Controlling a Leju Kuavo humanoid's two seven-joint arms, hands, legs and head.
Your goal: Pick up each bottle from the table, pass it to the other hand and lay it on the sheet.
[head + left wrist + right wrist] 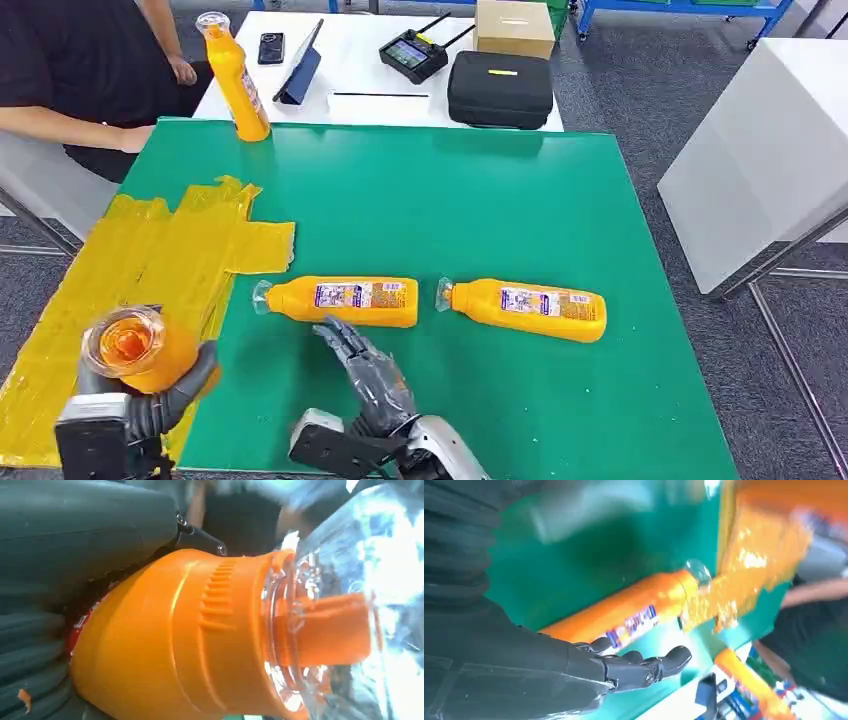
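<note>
A: What is the left hand doing?

B: It is gripping an orange bottle around its body, with the clear cap pointing up toward the head camera. The hand is holding it over the near edge of the yellow sheet, which is lying crinkled on the left part of the green surface. In the left wrist view the held bottle's orange shoulder and clear cap are sitting right beside the grey thumb.

A: And the right hand?

B: It is holding nothing; its fingers are stretching out apart, hovering just near the closer side of a second orange bottle. That one is lying on its side on the green, cap pointing toward the sheet. I cannot tell whether the fingertips are touching it.

A: Any more bottles?

B: A third bottle is lying on its side to the right of the second, apart from it. A fourth bottle is standing upright at the far left corner, near a seated person's arm.
</note>
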